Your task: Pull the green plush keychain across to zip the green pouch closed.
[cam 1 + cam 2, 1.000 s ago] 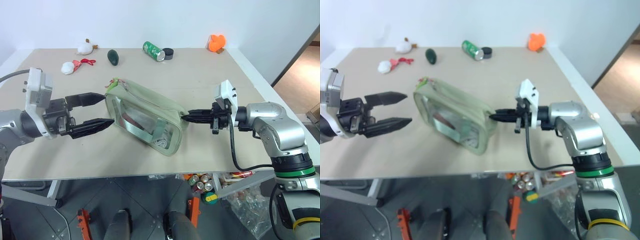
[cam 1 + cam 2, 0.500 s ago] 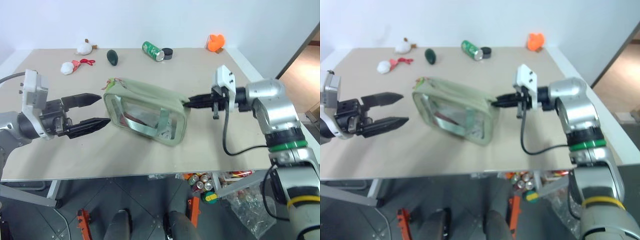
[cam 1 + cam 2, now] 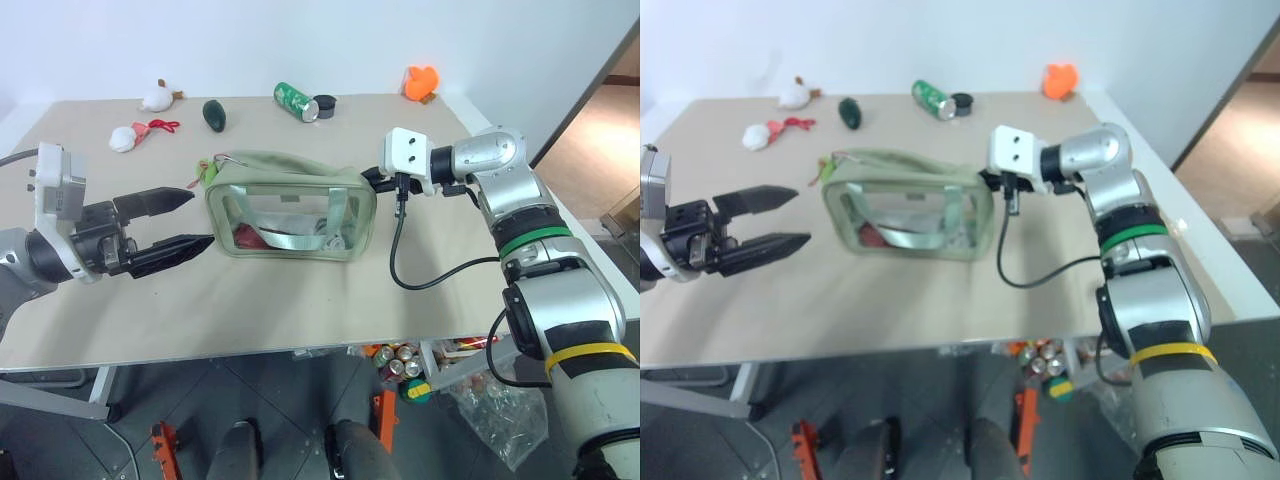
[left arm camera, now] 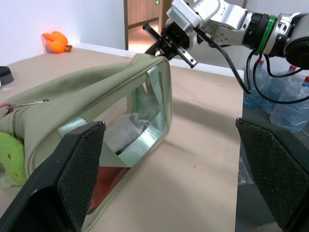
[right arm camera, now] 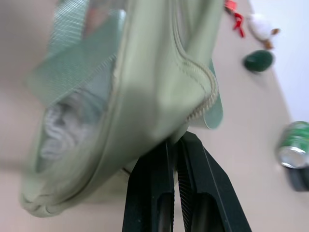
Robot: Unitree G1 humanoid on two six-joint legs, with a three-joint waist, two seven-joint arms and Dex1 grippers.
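Observation:
The green pouch (image 3: 290,205) stands upright in the middle of the table, its clear side panel facing me. At its left end hangs the green plush keychain (image 3: 207,171), a lime lump also seen in the left wrist view (image 4: 9,157). My right gripper (image 3: 372,180) is shut on the pouch's right end, pinching the fabric corner (image 5: 159,96). My left gripper (image 3: 200,216) is open, level, just left of the pouch and below the keychain, touching neither.
Along the table's far edge lie a white plush with red cord (image 3: 130,135), another white toy (image 3: 158,98), a dark green oval (image 3: 213,114), a green can (image 3: 295,100), a black cap (image 3: 325,104) and an orange toy (image 3: 420,82).
My right gripper moved away from me and up while rolling, swinging the pouch's right end round so the pouch now stands square to me. The left gripper stayed open and still.

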